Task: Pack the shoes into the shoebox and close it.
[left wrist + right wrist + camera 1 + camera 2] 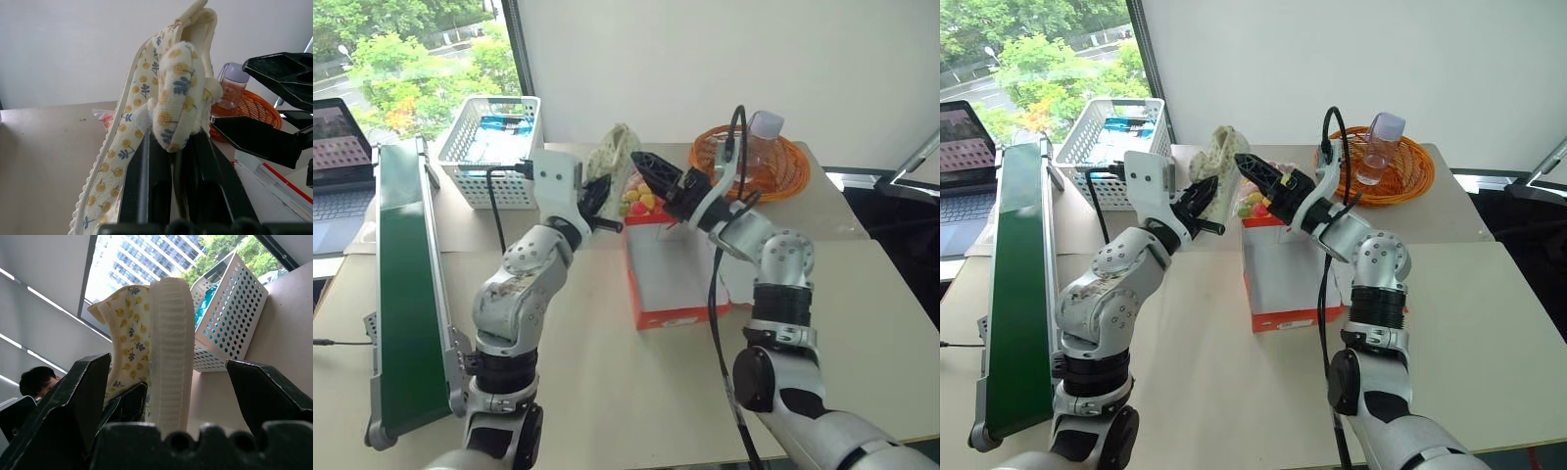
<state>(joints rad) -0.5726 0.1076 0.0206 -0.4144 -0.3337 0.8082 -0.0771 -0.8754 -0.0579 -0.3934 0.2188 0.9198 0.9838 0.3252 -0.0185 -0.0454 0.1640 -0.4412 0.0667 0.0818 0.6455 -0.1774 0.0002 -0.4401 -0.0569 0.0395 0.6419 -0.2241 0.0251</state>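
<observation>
A cream shoe [617,152] with small yellow flowers is held upright in the air, and my left gripper [599,199] is shut on its fabric edge [168,105]. It hangs over the far end of the open red-orange shoebox [677,315], whose inside is white. My right gripper [649,172] is open just right of the shoe. In the right wrist view the ribbed sole [168,347] stands between the spread fingers [80,387]. I cannot tell whether they touch it.
A bag of colourful candies [642,202] lies behind the box. A white mesh basket [495,149] stands at the back left, an orange woven basket [785,168] with a bottle [762,139] at the back right. A green board [406,294] and a laptop [337,157] are at the left.
</observation>
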